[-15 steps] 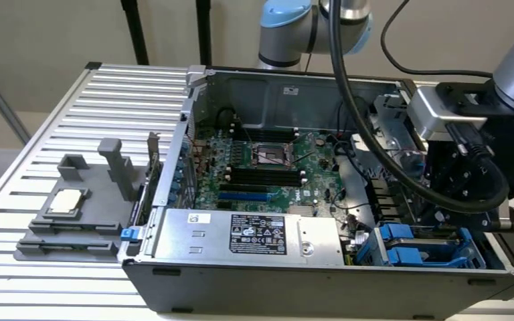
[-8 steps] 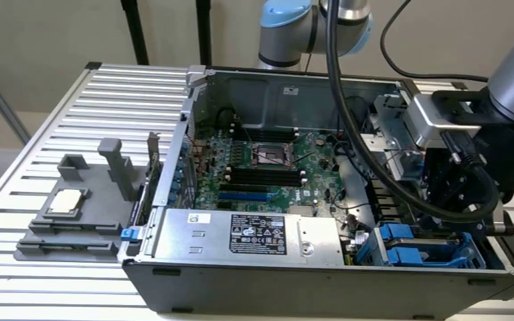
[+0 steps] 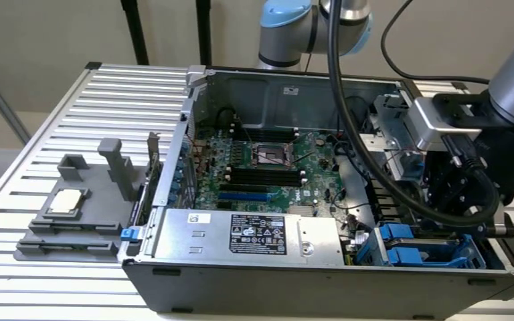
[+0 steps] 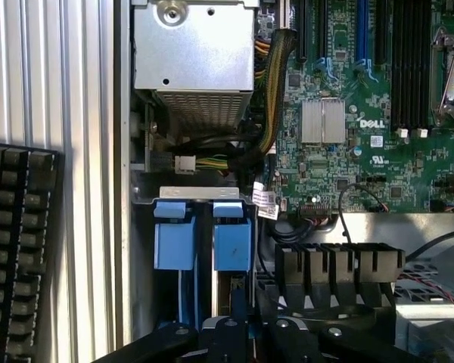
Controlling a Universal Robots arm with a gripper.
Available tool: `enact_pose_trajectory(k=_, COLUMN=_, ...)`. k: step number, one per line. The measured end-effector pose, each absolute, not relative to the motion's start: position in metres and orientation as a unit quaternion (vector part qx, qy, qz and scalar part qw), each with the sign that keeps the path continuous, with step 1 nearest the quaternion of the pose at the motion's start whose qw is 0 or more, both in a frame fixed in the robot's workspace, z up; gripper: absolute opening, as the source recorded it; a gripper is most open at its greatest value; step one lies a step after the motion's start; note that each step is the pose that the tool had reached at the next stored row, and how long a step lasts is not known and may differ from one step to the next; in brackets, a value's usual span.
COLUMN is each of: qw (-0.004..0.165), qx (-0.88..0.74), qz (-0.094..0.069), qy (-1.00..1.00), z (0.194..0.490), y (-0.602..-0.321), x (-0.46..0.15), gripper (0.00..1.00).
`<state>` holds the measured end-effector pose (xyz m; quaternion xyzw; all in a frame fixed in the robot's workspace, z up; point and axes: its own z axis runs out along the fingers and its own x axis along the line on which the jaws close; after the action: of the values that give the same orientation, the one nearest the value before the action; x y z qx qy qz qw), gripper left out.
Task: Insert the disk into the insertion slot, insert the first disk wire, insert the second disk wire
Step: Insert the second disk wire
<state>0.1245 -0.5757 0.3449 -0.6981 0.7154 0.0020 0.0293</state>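
The open computer case [image 3: 328,267], a dark sheet-metal box, lies on a ribbed aluminium table [image 3: 78,134] with its green, densely studded motherboard [image 3: 270,167] facing up. Along the near wall sits the boxy silver power supply [image 3: 248,234] with a black-and-white sticker. At the corner on the exterior view's right is the insertion slot [image 3: 422,251], a grey metal bay fitted with glossy bright blue plastic rails. In the wrist view two blue rectangular tabs stand side by side there, and the disk [image 4: 233,246], framed in its blue carrier, appears seated on edge in the bay beside the other blue carrier [image 4: 174,242]. The gripper [image 4: 238,321], black and angular, hangs directly over the disk's end; its fingers are nearly closed, but whether they hold anything I cannot tell, since only dark knuckled parts show. A bundle of yellow and black wires [image 4: 276,98] curves from the perforated supply housing. A black keyboard [image 4: 15,249] lies on the table beside the case, and a grey moulded fixture [image 3: 74,214] rests further off.
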Motion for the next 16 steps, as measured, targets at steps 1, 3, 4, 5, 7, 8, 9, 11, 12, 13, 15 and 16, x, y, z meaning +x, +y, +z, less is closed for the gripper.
enact_pose_trajectory(k=1, qw=0.029, qx=-0.698, qz=0.002, qy=0.715, z=0.3446, y=-0.5758, x=0.1246, gripper=0.17)
enact_pose_trajectory(k=3, qw=0.030, qx=-0.698, qz=0.002, qy=0.715, z=0.3440, y=-0.5760, x=0.1248, gripper=0.17)
enact_pose_trajectory(k=4, qw=0.030, qx=-0.698, qz=0.001, qy=0.715, z=0.3437, y=-0.5760, x=0.1249, gripper=0.17)
enact_pose_trajectory(k=5, qw=0.030, qx=-0.698, qz=0.001, qy=0.715, z=0.3435, y=-0.5760, x=0.1249, gripper=0.17)
enact_pose_trajectory(k=7, qw=0.031, qx=-0.698, qz=0.001, qy=0.715, z=0.3429, y=-0.5761, x=0.1251, gripper=0.17)
enact_pose_trajectory(k=8, qw=0.031, qx=-0.698, qz=0.000, qy=0.715, z=0.3428, y=-0.5761, x=0.1251, gripper=0.17)
enact_pose_trajectory(k=9, qw=0.031, qx=-0.698, qz=0.000, qy=0.715, z=0.3427, y=-0.5762, x=0.1251, gripper=0.17)
enact_pose_trajectory(k=11, qw=0.031, qx=-0.698, qz=0.000, qy=0.715, z=0.3425, y=-0.5762, x=0.1251, gripper=0.17)
enact_pose_trajectory(k=12, qw=0.031, qx=-0.698, qz=0.000, qy=0.715, z=0.3423, y=-0.5762, x=0.1251, gripper=0.17)
enact_pose_trajectory(k=13, qw=0.031, qx=-0.698, qz=0.000, qy=0.715, z=0.3423, y=-0.5762, x=0.1251, gripper=0.17)
enact_pose_trajectory(k=15, qw=0.032, qx=-0.698, qz=0.000, qy=0.715, z=0.3422, y=-0.5763, x=0.1251, gripper=0.17)
enact_pose_trajectory(k=16, qw=0.032, qx=-0.698, qz=0.000, qy=0.715, z=0.3422, y=-0.5764, x=0.1251, gripper=0.17)
